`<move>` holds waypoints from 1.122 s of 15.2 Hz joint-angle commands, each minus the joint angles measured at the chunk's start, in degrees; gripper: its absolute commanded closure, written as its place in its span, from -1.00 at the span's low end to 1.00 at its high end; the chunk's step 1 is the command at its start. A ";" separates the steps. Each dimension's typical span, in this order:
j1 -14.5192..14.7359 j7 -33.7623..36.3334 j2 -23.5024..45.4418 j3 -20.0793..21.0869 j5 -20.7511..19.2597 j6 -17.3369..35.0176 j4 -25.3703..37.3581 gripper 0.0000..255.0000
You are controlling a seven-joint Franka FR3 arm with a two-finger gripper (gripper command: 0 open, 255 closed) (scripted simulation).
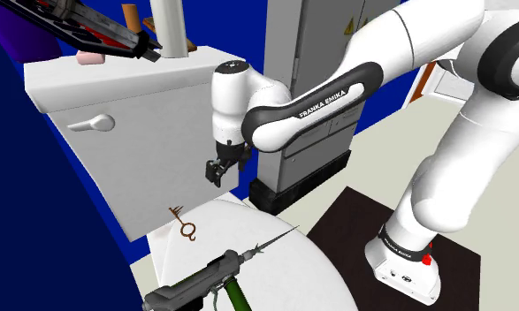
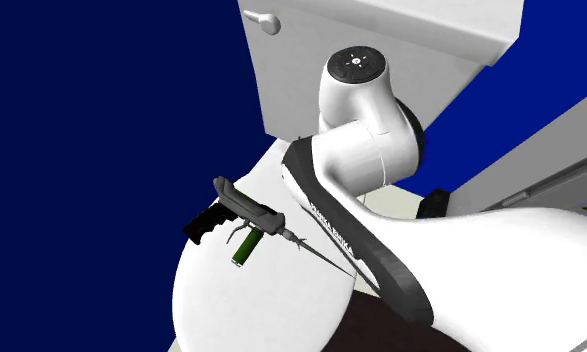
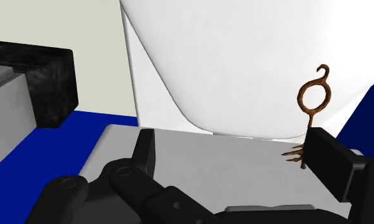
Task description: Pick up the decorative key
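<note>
The decorative key (image 1: 183,223) is a thin rusty-brown piece with a ring and hook at one end. It lies flat on the white toilet lid (image 1: 257,231), close to the tank (image 1: 125,146). My black gripper (image 1: 217,170) hangs above the lid, to the shoulder view's right of the key and clear of it. In the wrist view the key (image 3: 313,102) lies beyond the right finger (image 3: 329,159), with its toothed end beside that fingertip. The gripper (image 3: 233,156) is open, with nothing between the fingers.
A grey pistol-shaped tool with a green handle and a long needle tip (image 1: 215,276) lies on the lid nearer the camera, also seen as the tool (image 2: 243,228). The tank has a flush lever (image 1: 93,123). A grey cabinet (image 1: 315,88) stands behind the arm. Dark blue walls surround the toilet.
</note>
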 commanded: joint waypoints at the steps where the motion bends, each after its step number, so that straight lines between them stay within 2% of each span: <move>1: 0.81 3.64 5.21 0.85 -3.64 0.78 3.19 -1.00; 5: 3.89 9.64 14.80 0.71 -10.18 1.07 9.87 -1.00; 10: 9.21 14.89 26.52 -1.14 -16.49 -0.06 19.96 -1.00; 14: 13.79 17.20 35.85 -2.98 -19.83 -1.87 29.58 -1.00; 17: 14.34 17.70 37.37 -3.50 -20.47 -1.03 30.13 -1.00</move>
